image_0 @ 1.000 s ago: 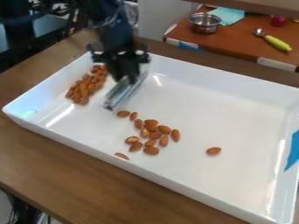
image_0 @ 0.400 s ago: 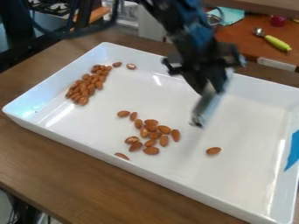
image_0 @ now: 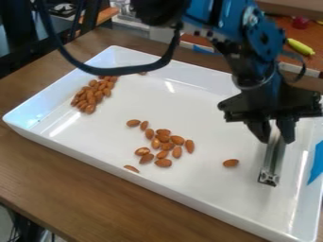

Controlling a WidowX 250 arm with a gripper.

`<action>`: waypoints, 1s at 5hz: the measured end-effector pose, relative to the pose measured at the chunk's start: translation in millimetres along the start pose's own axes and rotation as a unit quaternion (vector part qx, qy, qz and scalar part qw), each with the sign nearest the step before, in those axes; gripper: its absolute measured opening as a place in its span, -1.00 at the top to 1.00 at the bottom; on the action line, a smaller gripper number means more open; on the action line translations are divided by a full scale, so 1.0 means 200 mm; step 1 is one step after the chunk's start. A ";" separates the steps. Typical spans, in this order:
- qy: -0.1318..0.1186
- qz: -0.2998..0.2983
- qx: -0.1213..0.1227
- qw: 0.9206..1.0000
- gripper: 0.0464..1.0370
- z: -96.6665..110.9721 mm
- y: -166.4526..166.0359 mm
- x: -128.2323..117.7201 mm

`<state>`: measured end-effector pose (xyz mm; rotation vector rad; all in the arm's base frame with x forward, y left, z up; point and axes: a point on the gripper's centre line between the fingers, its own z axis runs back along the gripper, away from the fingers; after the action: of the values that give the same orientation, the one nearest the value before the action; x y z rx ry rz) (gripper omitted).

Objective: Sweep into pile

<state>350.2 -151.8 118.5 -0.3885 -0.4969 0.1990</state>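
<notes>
Over the right part of the white tray [image_0: 208, 104] hangs my gripper [image_0: 275, 137], shut on a silver metal bar [image_0: 272, 158] that points down toward the tray floor. A lone almond [image_0: 231, 163] lies to the left of the bar. Several almonds form a loose cluster [image_0: 165, 142] near the tray's front middle, one of them beside the front wall. A denser pile of almonds [image_0: 95, 93] lies along the left wall, its back end partly behind a black cable.
The black cable [image_0: 114, 71] loops over the tray's back left. Blue tape [image_0: 317, 163] marks the right wall. Behind the tray, a yellow-green handled utensil [image_0: 300, 47] lies on a reddish-brown surface. The tray stands on a wooden table [image_0: 95, 189].
Holding the bar, my gripper has moved from the tray's left side across to its right side. The almonds near the middle and the lone one have stayed in place.
</notes>
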 end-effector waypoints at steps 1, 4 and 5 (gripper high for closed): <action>-0.014 0.018 0.013 1.000 0.46 -0.01 0.01 0.01; 0.056 0.067 0.078 0.993 0.46 0.09 0.34 -0.09; 0.084 0.064 0.091 0.990 0.46 0.13 0.46 -0.08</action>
<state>314.2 -64.2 95.6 -0.2561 -0.2843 0.3299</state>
